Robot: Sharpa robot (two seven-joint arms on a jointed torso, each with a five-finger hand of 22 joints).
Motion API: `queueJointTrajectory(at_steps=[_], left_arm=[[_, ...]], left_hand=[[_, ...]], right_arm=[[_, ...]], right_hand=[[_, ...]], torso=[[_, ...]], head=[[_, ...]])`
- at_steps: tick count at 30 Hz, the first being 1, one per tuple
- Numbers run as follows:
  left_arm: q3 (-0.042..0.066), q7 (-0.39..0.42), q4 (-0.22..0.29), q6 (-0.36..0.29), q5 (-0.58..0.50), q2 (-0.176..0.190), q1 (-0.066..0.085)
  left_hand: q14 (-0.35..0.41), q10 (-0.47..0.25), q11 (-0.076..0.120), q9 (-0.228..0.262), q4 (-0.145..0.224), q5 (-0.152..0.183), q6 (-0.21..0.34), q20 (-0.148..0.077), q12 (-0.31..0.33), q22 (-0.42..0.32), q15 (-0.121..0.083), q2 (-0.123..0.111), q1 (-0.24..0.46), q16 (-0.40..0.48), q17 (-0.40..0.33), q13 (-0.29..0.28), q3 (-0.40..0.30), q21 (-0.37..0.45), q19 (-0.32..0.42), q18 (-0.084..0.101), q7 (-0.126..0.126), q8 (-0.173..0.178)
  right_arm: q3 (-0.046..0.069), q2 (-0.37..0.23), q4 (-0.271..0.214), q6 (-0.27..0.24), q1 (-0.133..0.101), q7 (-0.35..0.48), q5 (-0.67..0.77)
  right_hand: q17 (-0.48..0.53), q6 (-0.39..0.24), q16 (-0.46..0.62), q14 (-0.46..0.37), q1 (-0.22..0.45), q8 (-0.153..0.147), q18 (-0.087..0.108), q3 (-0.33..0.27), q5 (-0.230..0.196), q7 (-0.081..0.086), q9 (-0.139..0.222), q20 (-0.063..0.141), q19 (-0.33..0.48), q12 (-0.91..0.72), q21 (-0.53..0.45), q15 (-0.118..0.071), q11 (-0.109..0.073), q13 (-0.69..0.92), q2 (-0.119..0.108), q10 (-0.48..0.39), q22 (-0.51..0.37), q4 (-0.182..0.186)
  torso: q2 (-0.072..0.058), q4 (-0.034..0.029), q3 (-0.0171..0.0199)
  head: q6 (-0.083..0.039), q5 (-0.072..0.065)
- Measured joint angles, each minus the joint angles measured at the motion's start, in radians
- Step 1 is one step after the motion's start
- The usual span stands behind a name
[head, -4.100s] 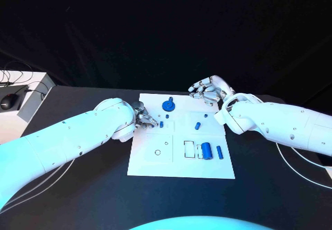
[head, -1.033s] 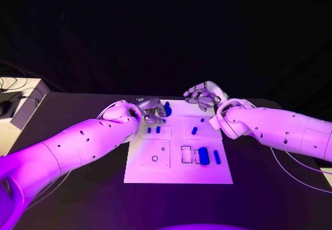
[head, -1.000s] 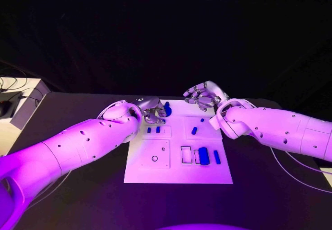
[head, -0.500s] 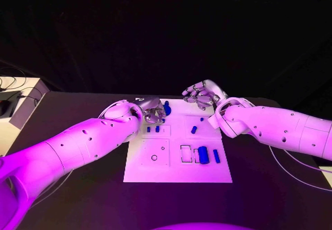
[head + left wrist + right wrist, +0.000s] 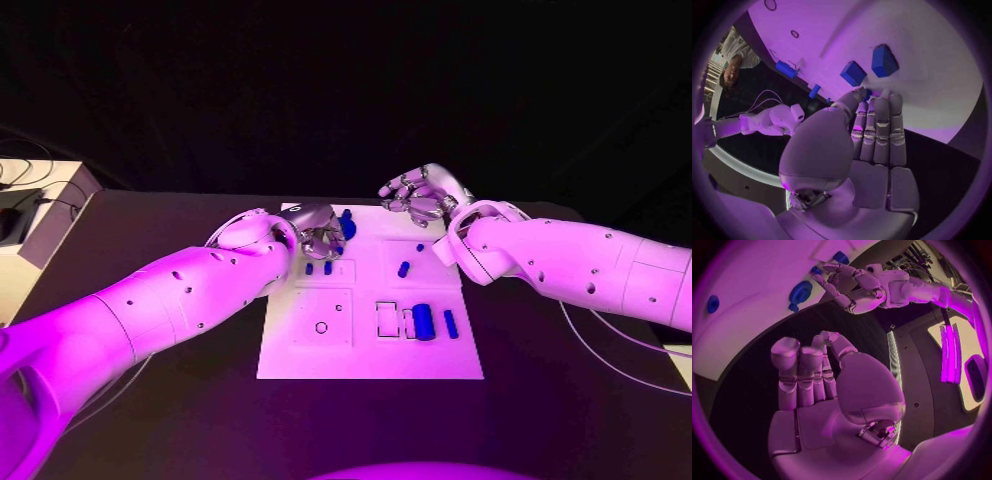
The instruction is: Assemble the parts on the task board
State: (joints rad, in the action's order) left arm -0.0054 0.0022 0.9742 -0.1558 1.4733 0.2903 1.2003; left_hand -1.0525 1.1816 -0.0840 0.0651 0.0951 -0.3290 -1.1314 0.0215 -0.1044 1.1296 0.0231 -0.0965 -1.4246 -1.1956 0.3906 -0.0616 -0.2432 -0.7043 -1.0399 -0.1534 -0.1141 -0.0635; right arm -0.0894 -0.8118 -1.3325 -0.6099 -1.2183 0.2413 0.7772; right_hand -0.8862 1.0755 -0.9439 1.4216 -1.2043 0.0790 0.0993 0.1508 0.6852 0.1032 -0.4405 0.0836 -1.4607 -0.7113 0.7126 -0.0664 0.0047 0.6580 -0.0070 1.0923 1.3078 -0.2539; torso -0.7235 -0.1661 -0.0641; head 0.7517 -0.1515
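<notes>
The white task board (image 5: pixel 372 350) lies mid-table. My left hand (image 5: pixel 315 226) hovers at its far left, fingers held close together (image 5: pixel 876 125), tips by the round blue part (image 5: pixel 348 226) (image 5: pixel 800 292). A bit of blue shows at the fingertips (image 5: pixel 869 92); whether they grip it I cannot tell. Two small blue pieces (image 5: pixel 317 268) (image 5: pixel 853 73) stand just near of that hand. My right hand (image 5: pixel 418 196) (image 5: pixel 817 385) hangs over the board's far edge, fingers curled in, holding nothing. A blue peg (image 5: pixel 404 269), a thick blue cylinder (image 5: pixel 423 321) and a slim blue piece (image 5: pixel 449 322) lie on the board.
A small ring-shaped hole (image 5: pixel 322 327) sits in the board's near left panel, and a rectangular slot (image 5: pixel 385 319) beside the thick cylinder. A pale box with cables (image 5: pixel 26 215) stands off the table's left edge. Black table surface surrounds the board.
Since four seconds ago my left hand has moved from the two small pieces up to the round blue part. Over the last second both hands have barely moved.
</notes>
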Motion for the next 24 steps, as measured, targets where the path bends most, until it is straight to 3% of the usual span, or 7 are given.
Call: queueJointTrajectory(at_steps=[13,24], left_arm=[[-0.003,-0.001,-0.008,0.013,-0.001,-0.006,0.000],[-0.003,-0.004,-0.013,0.016,-0.004,-0.009,0.000]], left_hand=[[0.000,-0.009,-0.009,-0.001,0.003,0.000,0.015,0.004,0.006,0.006,0.000,0.005,0.005,-0.004,-0.004,0.000,-0.003,0.000,0.004,0.000,-0.007,0.000],[-0.002,-0.004,-0.003,-0.002,0.003,0.000,-0.005,0.004,0.015,0.022,-0.002,0.009,0.009,-0.020,-0.004,0.000,-0.019,-0.006,0.004,0.000,-0.005,0.000]], right_arm=[[0.000,0.000,-0.001,0.000,-0.002,0.000,0.000],[0.000,0.002,-0.002,0.000,-0.004,0.000,0.000]], right_hand=[[0.000,0.000,0.000,0.000,0.000,0.000,0.000,0.000,0.000,0.000,-0.002,0.000,0.000,0.000,0.000,0.000,0.000,-0.002,0.000,0.000,0.000,0.000],[0.000,0.001,0.000,0.000,0.000,0.000,0.000,0.000,0.000,-0.002,-0.002,0.000,0.000,0.000,0.000,0.000,-0.001,-0.002,0.000,-0.001,0.000,0.000]], torso=[[0.000,-0.0002,0.0000],[-0.001,0.0004,0.0000]], head=[[0.003,-0.001],[0.001,-0.001]])
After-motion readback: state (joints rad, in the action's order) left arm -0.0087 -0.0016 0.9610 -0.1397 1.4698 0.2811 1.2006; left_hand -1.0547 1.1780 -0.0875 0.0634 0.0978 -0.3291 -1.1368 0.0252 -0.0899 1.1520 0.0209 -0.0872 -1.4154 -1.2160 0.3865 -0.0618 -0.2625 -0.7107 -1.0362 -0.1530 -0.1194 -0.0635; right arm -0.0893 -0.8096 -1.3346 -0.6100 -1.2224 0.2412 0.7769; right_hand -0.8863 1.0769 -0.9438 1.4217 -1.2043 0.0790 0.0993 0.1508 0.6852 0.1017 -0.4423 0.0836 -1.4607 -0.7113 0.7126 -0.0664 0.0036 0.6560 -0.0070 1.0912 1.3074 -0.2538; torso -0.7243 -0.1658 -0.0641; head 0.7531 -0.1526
